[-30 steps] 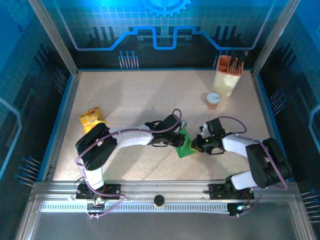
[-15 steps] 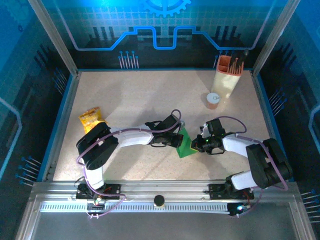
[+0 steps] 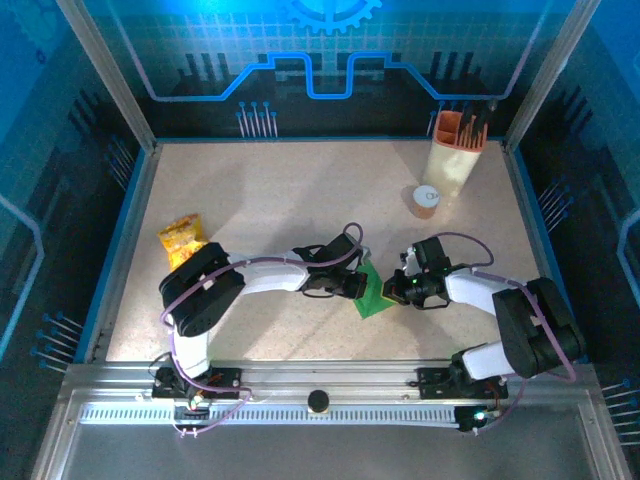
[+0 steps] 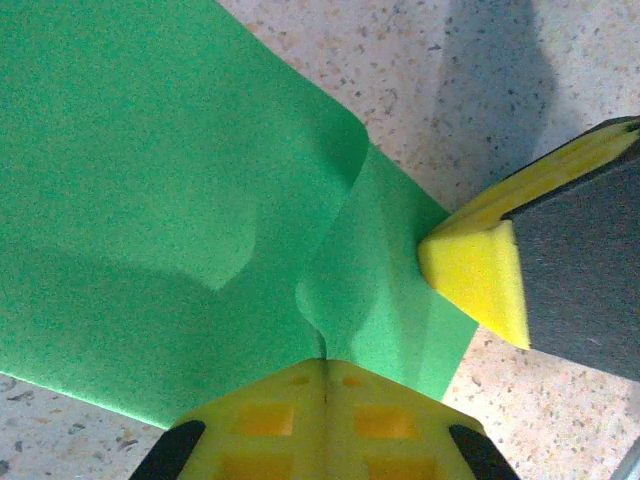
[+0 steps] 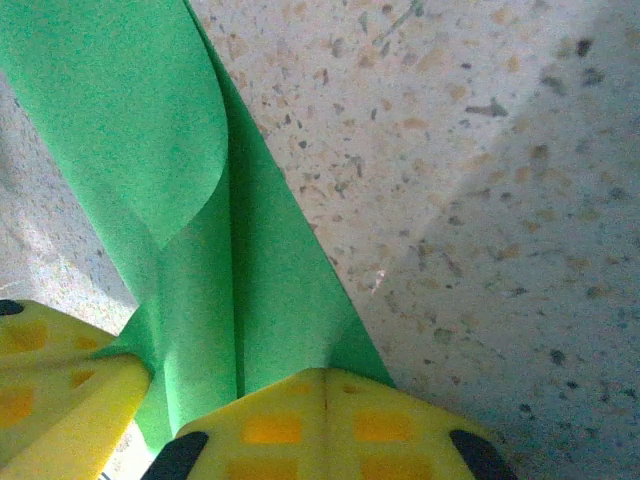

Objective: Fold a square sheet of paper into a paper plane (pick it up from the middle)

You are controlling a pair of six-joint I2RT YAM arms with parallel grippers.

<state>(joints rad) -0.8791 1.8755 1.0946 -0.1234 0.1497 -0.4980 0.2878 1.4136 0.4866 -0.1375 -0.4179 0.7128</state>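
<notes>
The square sheet of paper (image 3: 373, 293), bright green and partly folded, lies mid-table between both arms. My left gripper (image 3: 357, 285) is shut on its left edge, and my right gripper (image 3: 393, 290) is shut on its right edge. In the left wrist view the paper (image 4: 180, 190) buckles into a raised crease that runs into my shut left gripper (image 4: 325, 362), with the right gripper's yellow fingers (image 4: 475, 270) pressed on its far edge. In the right wrist view a folded flap of paper (image 5: 220, 260) runs into my shut right gripper (image 5: 325, 372). The left gripper's fingers (image 5: 50, 395) sit at the lower left.
A crinkled yellow snack packet (image 3: 181, 238) lies at the table's left. A small white-topped cup (image 3: 426, 200) and a tall holder with black tools (image 3: 456, 150) stand at the back right. Blue-lit walls ring the speckled table (image 3: 260, 200).
The left arm has shifted slightly right and toward the near edge, and the paper sits a little lower and flatter between the grippers. The right arm has barely moved.
</notes>
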